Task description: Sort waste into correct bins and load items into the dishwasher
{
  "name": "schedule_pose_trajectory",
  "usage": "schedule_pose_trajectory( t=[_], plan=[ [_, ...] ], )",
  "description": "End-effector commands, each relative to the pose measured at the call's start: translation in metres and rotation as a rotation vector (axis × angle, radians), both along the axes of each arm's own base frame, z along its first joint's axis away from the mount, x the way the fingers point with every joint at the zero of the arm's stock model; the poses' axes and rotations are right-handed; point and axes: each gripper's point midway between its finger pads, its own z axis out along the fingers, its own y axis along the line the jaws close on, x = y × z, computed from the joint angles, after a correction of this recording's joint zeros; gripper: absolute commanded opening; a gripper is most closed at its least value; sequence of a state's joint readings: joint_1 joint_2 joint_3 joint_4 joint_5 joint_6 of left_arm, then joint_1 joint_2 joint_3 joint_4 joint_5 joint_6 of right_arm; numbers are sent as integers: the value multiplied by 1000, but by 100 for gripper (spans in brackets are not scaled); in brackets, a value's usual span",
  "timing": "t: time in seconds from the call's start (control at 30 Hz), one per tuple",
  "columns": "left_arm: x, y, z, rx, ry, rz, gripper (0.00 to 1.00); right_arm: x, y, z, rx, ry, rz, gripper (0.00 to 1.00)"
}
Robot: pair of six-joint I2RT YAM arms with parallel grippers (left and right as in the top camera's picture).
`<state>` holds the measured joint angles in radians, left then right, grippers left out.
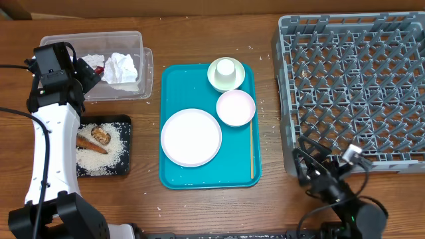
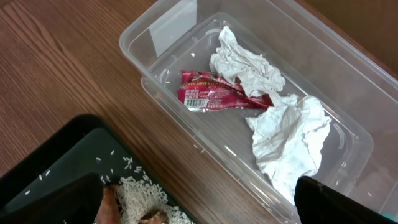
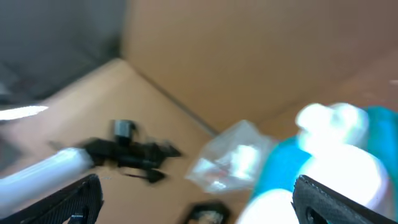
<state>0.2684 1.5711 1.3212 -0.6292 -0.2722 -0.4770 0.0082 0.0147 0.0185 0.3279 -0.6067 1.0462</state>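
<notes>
The waste all lies left of the teal tray point(image 1: 174, 178). Off that tray's far-left corner stands the clear tub point(image 1: 133, 38). Through the left wrist camera I see two crumpled napkins point(image 2: 289, 134) in it. The red wrapper point(image 2: 217, 96) lies on the tub floor, one end tucked in where the napkins meet. Just left of the teal tray's near half is the black tray point(image 1: 123, 168), holding a spread of rice point(image 1: 93, 159), the carrot-like stick point(image 1: 88, 145) and the brown lump point(image 1: 101, 135), which sits right against the stick.

The dishes are all on the teal tray. The large plate point(image 1: 191, 137) fills its near-left part. A small bowl point(image 1: 236, 107) sits just beside the plate toward the far right. A second bowl point(image 1: 214, 79) is in the far-right corner with the cup point(image 1: 226, 68) sitting in it. A thin wooden stick point(image 1: 251, 149) lies along the tray's right edge. The dish rack point(image 1: 345, 79) stands to the right of the teal tray, a little apart from it.

My left gripper point(image 1: 91, 73) hangs over the tub's end farthest from the teal tray. Its fingers point(image 2: 56, 202) are spread wide with nothing between them. My right gripper point(image 1: 307, 166) is off the teal tray's near-right corner, by the rack's near corner. Its wrist view is badly blurred, but its fingers point(image 3: 348, 202) stand wide apart and hold nothing.
</notes>
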Motion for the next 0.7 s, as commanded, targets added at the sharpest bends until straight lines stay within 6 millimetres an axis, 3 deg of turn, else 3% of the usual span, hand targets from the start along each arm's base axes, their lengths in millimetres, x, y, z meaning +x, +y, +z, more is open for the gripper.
schedule_pose_trajectory(
  t=[0.0, 0.17, 0.3, 0.47, 0.67],
  plan=[
    [3, -1, -1, -17, -8, 10, 100, -20, 3, 30, 101, -86, 77, 100],
    [3, -1, -1, -17, -8, 10, 100, -42, -8, 88, 175, -227, 40, 100],
    [3, -1, -1, -17, -8, 10, 100, -50, -7, 123, 38, -318, -33, 100],
    [3, -1, -1, -17, -8, 10, 100, -22, -6, 134, -290, -221, -165, 100],
    [3, -1, -1, -17, -8, 10, 100, 32, -2, 119, -563, 123, -90, 100]
  ],
)
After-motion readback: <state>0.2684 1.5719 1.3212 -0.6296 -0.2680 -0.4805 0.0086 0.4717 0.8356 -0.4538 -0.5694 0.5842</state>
